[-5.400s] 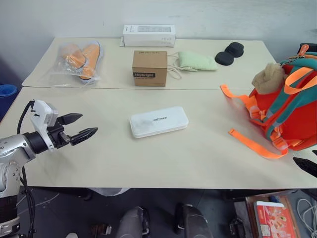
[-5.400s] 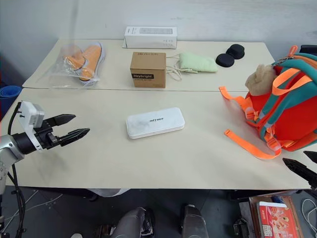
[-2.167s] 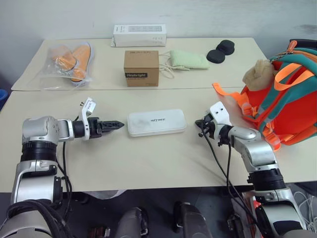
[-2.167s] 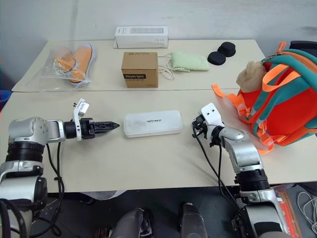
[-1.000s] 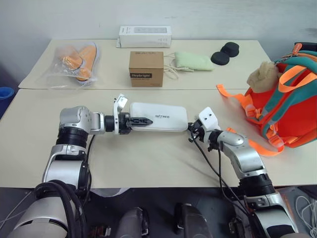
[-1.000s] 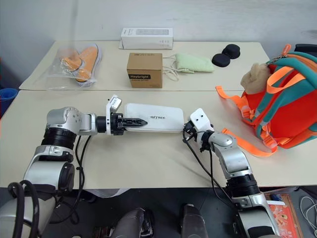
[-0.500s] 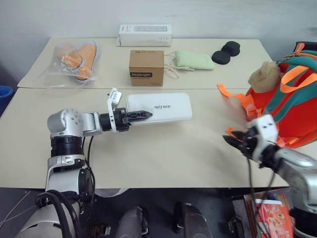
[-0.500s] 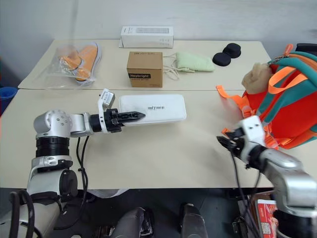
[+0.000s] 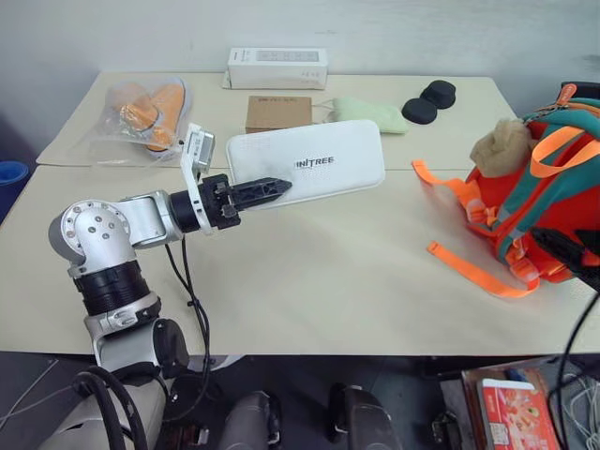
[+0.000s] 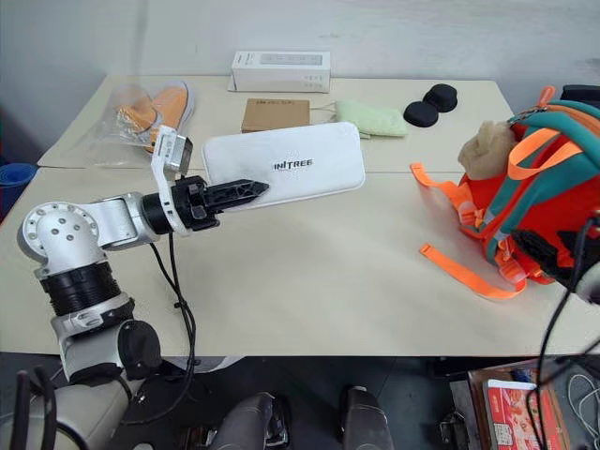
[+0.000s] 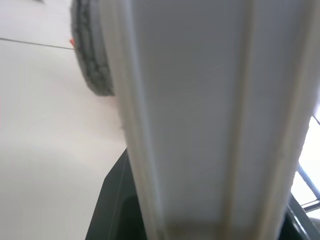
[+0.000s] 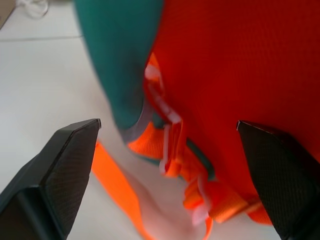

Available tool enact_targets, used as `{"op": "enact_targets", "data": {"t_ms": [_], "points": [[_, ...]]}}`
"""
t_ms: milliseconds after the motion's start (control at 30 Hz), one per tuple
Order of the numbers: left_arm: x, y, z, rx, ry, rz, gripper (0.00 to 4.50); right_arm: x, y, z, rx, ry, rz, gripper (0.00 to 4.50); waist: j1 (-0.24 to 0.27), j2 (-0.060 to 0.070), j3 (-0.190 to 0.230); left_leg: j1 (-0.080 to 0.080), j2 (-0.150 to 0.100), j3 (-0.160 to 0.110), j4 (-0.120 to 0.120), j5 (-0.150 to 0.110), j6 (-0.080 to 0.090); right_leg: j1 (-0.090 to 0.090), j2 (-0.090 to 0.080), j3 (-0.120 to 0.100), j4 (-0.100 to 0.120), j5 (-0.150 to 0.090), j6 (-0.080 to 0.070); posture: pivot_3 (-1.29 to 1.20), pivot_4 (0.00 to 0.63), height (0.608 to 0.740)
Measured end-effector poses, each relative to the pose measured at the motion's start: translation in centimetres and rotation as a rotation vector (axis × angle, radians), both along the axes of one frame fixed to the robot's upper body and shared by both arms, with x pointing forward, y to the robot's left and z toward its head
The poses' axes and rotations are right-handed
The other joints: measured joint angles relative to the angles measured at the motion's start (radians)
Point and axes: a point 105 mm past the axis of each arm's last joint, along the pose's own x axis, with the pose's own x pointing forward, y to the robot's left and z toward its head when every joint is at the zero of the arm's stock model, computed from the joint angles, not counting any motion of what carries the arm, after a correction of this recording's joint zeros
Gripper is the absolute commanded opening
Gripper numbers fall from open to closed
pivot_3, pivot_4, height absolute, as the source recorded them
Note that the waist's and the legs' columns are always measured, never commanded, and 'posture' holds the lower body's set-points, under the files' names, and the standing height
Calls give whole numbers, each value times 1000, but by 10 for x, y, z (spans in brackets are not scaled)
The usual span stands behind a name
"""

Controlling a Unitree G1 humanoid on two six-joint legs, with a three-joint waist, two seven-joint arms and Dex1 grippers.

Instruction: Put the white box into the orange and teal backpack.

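We see two pale tables (image 9: 309, 281) pushed together, and at the near one's right end stands the orange and teal backpack (image 9: 553, 202), a tan plush toy (image 9: 502, 148) on its upper front and an orange strap (image 9: 469, 267) trailing across the tabletop toward the middle. The white box (image 9: 314, 164) is lifted off the table, tilted with its lettered face toward us, held at its left end between the closed fingers of our left gripper (image 9: 258, 190); the bare tabletop lies between it and the backpack. Our right gripper (image 12: 170, 165) is right in front of the backpack's lower front with its fingers spread wide and nothing between them. On the far table the raised box hides part of a brown carton (image 9: 278, 112); behind that lies a long white carton (image 9: 277, 68), to the left a clear bag holding orange shoes (image 9: 150, 111), to the right a pale green pouch (image 9: 370, 112) and two black round pads (image 9: 431, 101).
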Motion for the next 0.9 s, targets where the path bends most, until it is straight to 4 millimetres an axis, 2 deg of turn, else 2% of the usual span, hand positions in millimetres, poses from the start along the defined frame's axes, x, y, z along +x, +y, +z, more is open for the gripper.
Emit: {"op": "enact_targets", "data": {"t_ms": [133,233,467,567,767,900], "points": [[-6,-7,-4,51,-28,-23,1414,37,9,-5,136,-41,-65,4466,-3,0,0,0,0,2,0,0,0,-1,0,1,0,0,0,0,150,740],[-5,-6,-3,68,-46,-13,1414,53,13,-6,194,-54,-92,4466,-2,0,0,-1,0,2,0,1,0,-2,0,1,1,0,0,0,150,740],[2,3,0,91,-71,49,1414,68,22,-9,167,-106,-78,4466,-4,0,0,-1,-1,3,0,1,1,-2,0,-1,0,1,2,0,150,740],[4,2,0,98,-83,57,1414,81,29,-12,138,-134,-72,3870,-9,0,0,0,-1,4,0,1,1,-2,0,-1,1,1,2,0,150,740],[9,3,3,102,-112,88,1414,89,38,-12,83,-176,-25,1798,-24,0,0,0,-1,4,-1,1,1,-2,1,0,0,1,2,0,150,740],[21,13,5,101,-124,163,1414,88,46,-10,77,-197,48,401,-25,0,0,0,-1,4,-1,1,1,-2,1,0,0,1,2,0,150,740]]}}
